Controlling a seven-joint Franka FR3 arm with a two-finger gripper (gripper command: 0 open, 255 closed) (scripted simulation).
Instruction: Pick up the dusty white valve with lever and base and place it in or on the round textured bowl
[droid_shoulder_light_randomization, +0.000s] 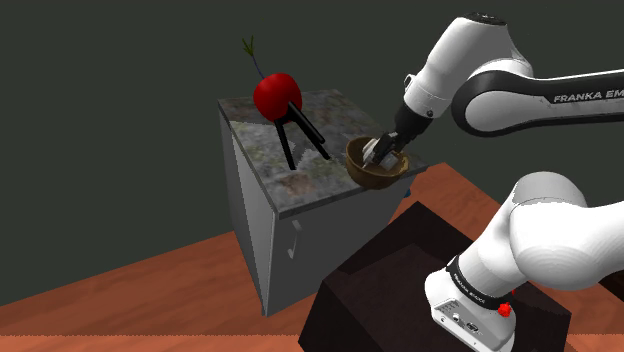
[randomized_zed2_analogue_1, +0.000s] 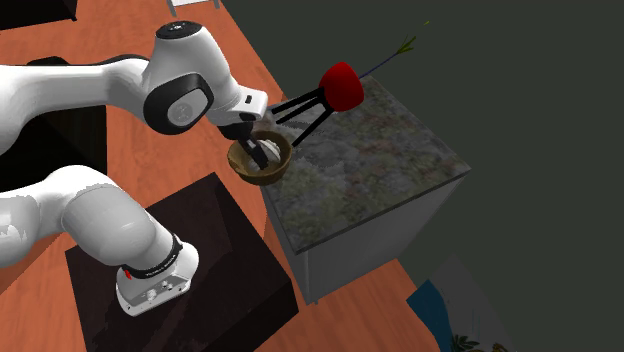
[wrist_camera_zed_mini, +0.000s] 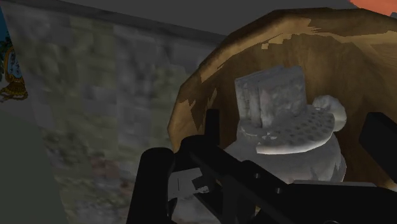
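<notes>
Evidently the main part of the job is done. The valve (wrist_camera_zed_mini: 280, 108), a pale grey-white lump with a blocky top and a dimpled disc below it, sits inside the bowl (wrist_camera_zed_mini: 191, 95), low against its brown inner wall.

The pincer (wrist_camera_zed_mini: 296, 130) hangs over the bowl's mouth and reaches down into it, with the valve between its two black fingers (wrist_camera_zed_mini: 213, 133). In the wrist view a strip of brown bowl shows on each side between finger and valve. From that I judge the pincer open and the valve let go, resting in the bowl rather than carried. The fingers' lower parts are hidden, so this is a reading, not a certainty.

The bowl stands on the mottled tabletop (droid_shoulder_light_randomization: 300, 175), at the corner nearest the stand (droid_shoulder_light_randomization: 400, 290). In both outside views its rim seems to reach a little past that edge, though I cannot tell how much of its foot is supported. Well apart from the bowl, further in on the tabletop, stands a red fruit (droid_shoulder_light_randomization: 277, 95) on thin black legs.

What is left, as I judge it, is to lift the pincer straight up out of the bowl without catching the valve's top or nudging the bowl off the corner.
</notes>
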